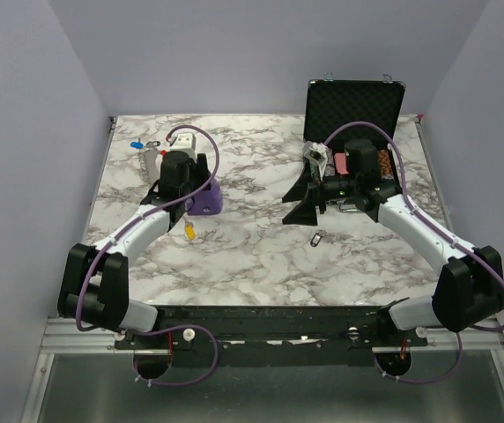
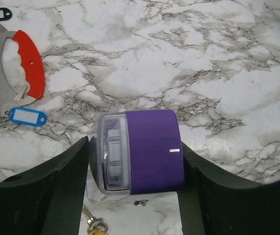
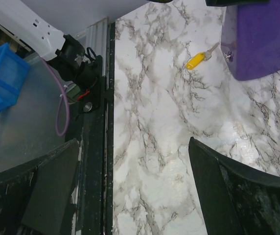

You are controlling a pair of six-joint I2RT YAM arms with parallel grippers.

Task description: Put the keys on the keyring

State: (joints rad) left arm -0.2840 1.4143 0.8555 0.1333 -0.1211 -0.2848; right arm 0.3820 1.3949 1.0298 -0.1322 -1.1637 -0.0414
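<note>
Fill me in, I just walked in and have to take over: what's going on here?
The left tool straddles the purple block; whether it grips is unclear. The right tool hangs open over bare table. The yellow-headed key lies loose beside the block, and the keyring lies untouched farther back.

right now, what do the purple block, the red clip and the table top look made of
The purple block: matte plastic by its even colour, with a clear shell at one end showing grey ribs. The red clip: smooth moulded plastic, probably; uniform red, faint sheen. The table top: marble look with grey veins, possibly a printed laminate.
</note>
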